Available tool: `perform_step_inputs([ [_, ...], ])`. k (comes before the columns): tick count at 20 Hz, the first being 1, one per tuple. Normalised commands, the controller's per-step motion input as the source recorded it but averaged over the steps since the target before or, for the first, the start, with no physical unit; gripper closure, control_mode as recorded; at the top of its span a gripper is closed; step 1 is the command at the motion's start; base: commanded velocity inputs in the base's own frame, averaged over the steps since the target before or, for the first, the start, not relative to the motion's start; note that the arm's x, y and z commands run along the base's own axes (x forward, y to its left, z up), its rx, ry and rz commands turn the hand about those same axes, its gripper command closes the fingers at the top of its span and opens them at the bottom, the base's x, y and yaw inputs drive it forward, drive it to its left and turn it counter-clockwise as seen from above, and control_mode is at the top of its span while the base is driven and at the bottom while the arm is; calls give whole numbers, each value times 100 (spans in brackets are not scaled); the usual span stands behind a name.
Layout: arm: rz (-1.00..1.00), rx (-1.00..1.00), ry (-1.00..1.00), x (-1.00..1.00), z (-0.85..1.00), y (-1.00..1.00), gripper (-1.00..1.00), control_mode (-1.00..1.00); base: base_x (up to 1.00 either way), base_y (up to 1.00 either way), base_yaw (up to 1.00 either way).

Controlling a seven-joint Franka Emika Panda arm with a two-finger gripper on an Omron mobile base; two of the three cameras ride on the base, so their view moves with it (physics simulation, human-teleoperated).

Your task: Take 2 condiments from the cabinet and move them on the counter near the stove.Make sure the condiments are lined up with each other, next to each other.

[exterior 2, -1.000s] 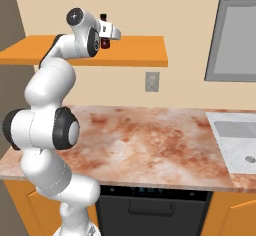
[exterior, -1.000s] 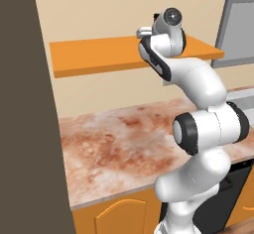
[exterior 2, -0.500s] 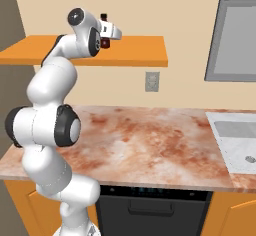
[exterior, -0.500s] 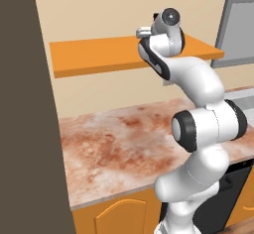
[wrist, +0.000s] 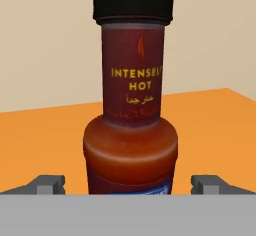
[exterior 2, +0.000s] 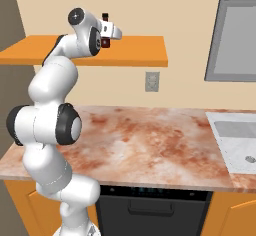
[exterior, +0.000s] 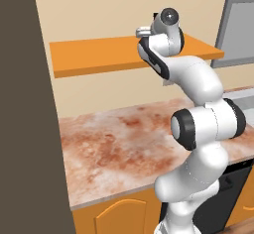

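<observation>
Bottle (wrist: 130, 130) stands upright directly ahead of the hand (wrist: 129, 184), close to the camera in the hand view; its dark-red body sits between the two fingertips (wrist: 49, 184), one at each side, with clear gaps to the glass on both sides; the hand is spread wide and holds nothing. Neck label reads "INTENSELY HOT" in yellow lettering under a small flame mark; the black cap (wrist: 134, 0) tops the neck and runs out of the upper edge of that view; the bottle rests on the orange shelf (wrist: 45, 140), with plain beige wall behind it.

In the right base view the arm rises from the lower left, bends back at the dark elbow joint, and reaches up to shelf height; the hand (exterior 2: 111, 31) lies level over the shelf (exterior 2: 135, 52), and the bottle (exterior 2: 105, 41) shows as a small dark-red shape with a black cap just at the hand; contact cannot be judged from this side. Below the shelf lies the mottled reddish counter (exterior 2: 150, 145); a dishwasher front (exterior 2: 150, 210) sits under its near edge; a sink (exterior 2: 237, 145) is set in at the right; a wall socket (exterior 2: 152, 81) is mounted between counter and shelf. In the left base view the wrist covers the bottle; the shelf (exterior: 94, 57) runs left from the arm.
</observation>
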Motion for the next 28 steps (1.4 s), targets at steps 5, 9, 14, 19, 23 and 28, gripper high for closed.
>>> perform_step_inputs([
  [5, 0, 0, 0, 0, 0, 0, 100, -100, 0, 0, 0],
  [9, 0, 0, 0, 0, 0, 0, 100, -100, 0, 0, 0],
  [14, 0, 0, 0, 0, 0, 0, 100, -100, 0, 0, 0],
  [19, 0, 0, 0, 0, 0, 0, 100, -100, 0, 0, 0],
  [23, 4, 0, 0, -43, 3, -8, 100, -100, 0, 0, 0],
  [28, 15, 0, -7, -84, 38, -1, 100, -100, 0, 0, 0],
])
